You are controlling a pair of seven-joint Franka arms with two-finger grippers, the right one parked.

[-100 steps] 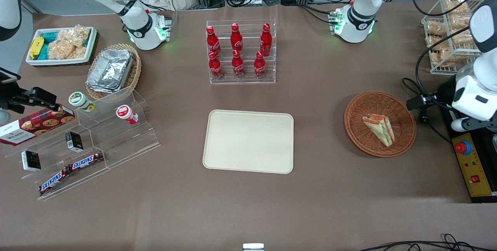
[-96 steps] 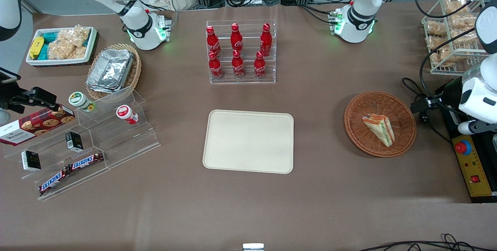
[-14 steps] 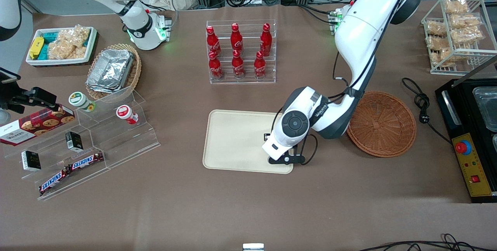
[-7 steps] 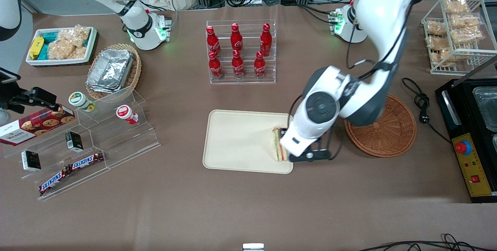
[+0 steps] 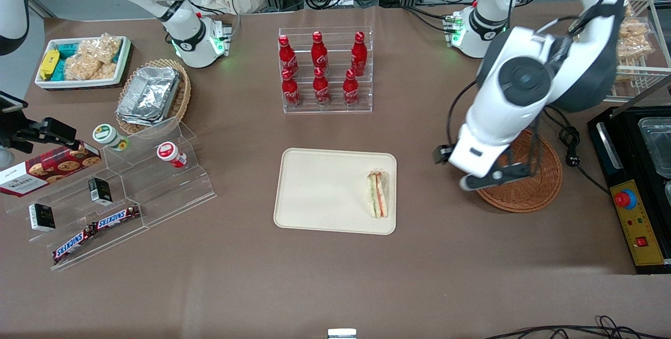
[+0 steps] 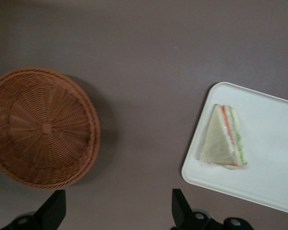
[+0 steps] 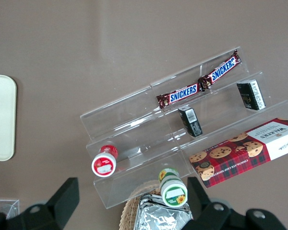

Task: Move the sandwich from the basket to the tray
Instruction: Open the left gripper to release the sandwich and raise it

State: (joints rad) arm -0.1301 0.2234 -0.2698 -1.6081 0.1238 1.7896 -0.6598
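Sandwich wedge of pale bread (image 5: pixel 378 194) now rests released on the cream rectangular tray (image 5: pixel 320 192); gripper (image 5: pixel 474 171), fingers wide and empty, has lifted over the empty reddish-brown wicker basket (image 5: pixel 540 182)

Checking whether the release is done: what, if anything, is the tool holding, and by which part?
Nothing. The tool is open and empty, hanging above the table between the basket and the tray. The sandwich lies free on the tray.
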